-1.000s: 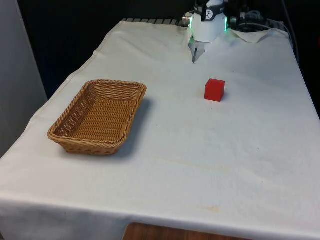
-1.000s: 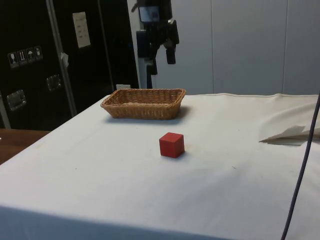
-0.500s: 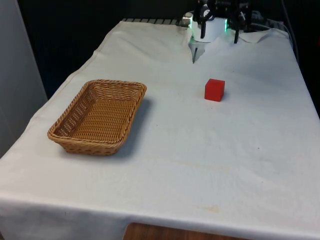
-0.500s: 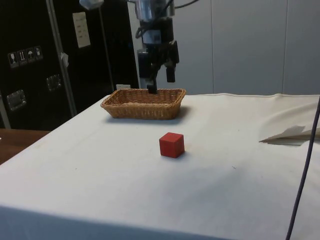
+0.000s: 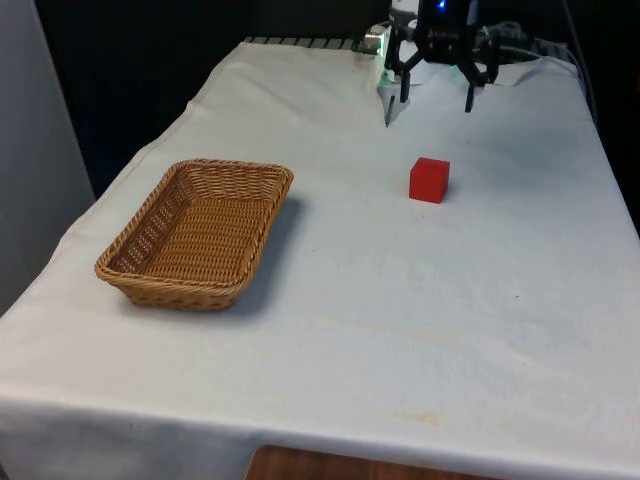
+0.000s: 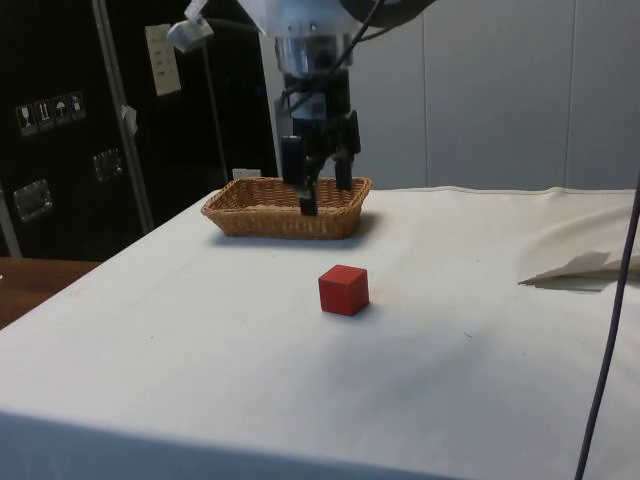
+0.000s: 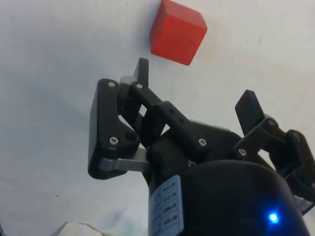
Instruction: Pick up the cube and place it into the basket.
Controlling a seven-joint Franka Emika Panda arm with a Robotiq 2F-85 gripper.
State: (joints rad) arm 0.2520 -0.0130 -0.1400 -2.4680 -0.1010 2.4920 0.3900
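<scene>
Gripper above the table, fingers apart, cube free on the cloth.

The gripper hangs over the far end of the table, above the white cloth, with its two fingers spread wide and nothing between them. In the side view the gripper points down and appears clear of the cloth, though its exact height is hard to judge. The red cube sits flat on the cloth, nearer the far edge than the near one and towards the front view's right; it lies near the gripper but apart from it. In the wrist view the cube lies just beyond the fingertips, untouched. The basket stands well apart from the cube, near the table's edge on the front view's left.
</scene>
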